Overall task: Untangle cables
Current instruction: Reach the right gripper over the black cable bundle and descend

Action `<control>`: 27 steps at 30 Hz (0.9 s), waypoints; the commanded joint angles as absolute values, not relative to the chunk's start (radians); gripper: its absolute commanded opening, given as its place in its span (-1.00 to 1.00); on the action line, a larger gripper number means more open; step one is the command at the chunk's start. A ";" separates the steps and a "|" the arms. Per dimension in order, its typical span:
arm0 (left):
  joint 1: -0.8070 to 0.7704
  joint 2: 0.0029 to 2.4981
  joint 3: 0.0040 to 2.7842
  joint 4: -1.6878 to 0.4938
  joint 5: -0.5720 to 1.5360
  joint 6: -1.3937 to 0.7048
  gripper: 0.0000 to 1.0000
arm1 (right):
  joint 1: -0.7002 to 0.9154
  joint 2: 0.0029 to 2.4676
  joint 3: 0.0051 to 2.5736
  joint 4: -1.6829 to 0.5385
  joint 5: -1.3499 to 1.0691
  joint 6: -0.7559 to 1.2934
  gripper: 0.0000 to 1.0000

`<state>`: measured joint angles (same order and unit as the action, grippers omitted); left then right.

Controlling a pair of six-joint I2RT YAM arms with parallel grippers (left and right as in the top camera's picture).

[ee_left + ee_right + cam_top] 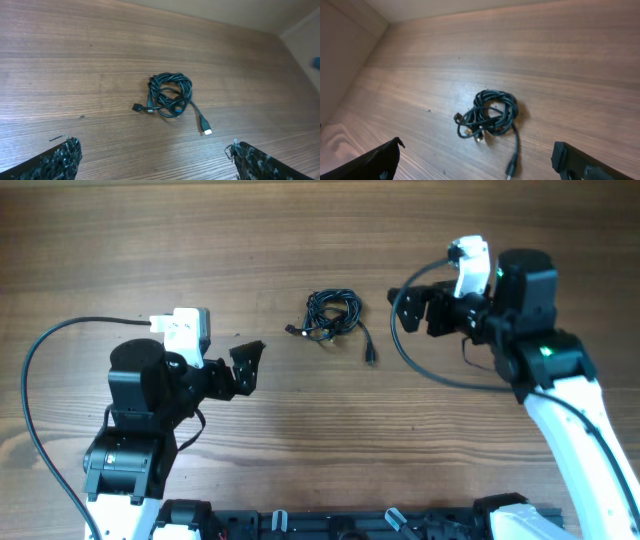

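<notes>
Item one, nearest: my left pincer (250, 368) and right pincer (406, 308), both with jaws wide apart and holding nothing. Item two, ahead of and between them: the cables (170, 95), one knotted bundle lying on the table (150, 240), apart from both pincers, with a loose plug tail (205, 130) trailing toward the right pincer and short plug ends (138, 107) toward the left. Step in hand, as I judge it: the approach, nothing yet untangled; the next move calls for one pincer to pin the bundle while the other draws out the tail.
</notes>
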<state>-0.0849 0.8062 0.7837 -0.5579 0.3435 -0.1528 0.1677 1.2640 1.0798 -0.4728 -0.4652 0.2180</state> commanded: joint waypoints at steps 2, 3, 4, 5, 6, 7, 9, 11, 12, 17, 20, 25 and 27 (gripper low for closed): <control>-0.081 0.841 0.805 -0.554 0.342 -0.241 1.00 | 0.172 1.383 1.101 -0.434 -0.522 0.320 0.92; -0.081 0.862 0.806 -0.554 0.331 -0.251 0.99 | 0.172 1.412 1.103 -0.426 -0.526 0.331 0.90; -0.081 0.880 0.808 -0.554 0.324 -0.258 1.00 | 0.172 1.446 1.113 -0.424 -0.525 0.344 0.89; -0.081 0.902 0.813 -0.554 0.314 -0.267 1.00 | 0.172 1.474 1.127 -0.427 -0.525 0.344 0.87; -0.081 0.923 0.818 -0.554 0.301 -0.278 1.00 | 0.172 1.502 1.145 -0.434 -0.526 0.344 0.86; -0.084 0.954 0.833 -0.554 0.294 -0.278 1.00 | 0.172 1.541 1.172 -0.441 -0.526 0.347 0.84; -0.093 0.991 0.855 -0.555 0.281 -0.279 0.99 | 0.172 1.608 1.221 -0.450 -0.525 0.352 0.80; -0.109 1.021 0.873 -0.555 0.252 -0.284 1.00 | 0.172 1.662 1.249 -0.445 -0.526 0.375 0.76; -0.119 1.036 0.878 -0.555 0.227 -0.300 0.99 | 0.175 1.691 1.254 -0.436 -0.526 0.390 0.72; -0.131 1.072 0.878 -0.554 0.223 -0.300 1.00 | 0.218 1.803 1.254 -0.387 -0.525 0.411 0.62; -0.131 1.072 0.878 -0.556 0.231 -0.301 1.00 | 0.247 1.856 1.254 -0.343 -0.522 0.440 0.54; -0.131 1.072 0.877 -0.569 0.231 -0.300 1.00 | 0.276 1.968 1.254 -0.289 -0.510 0.506 0.33; -0.131 1.072 0.877 -0.570 0.231 -0.300 1.00 | 0.280 2.006 1.254 -0.276 -0.511 0.526 0.27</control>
<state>-0.1265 1.0706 0.8558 -0.5705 0.2363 -0.2916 0.2741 1.9469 1.2350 -0.2886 -0.5087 0.4755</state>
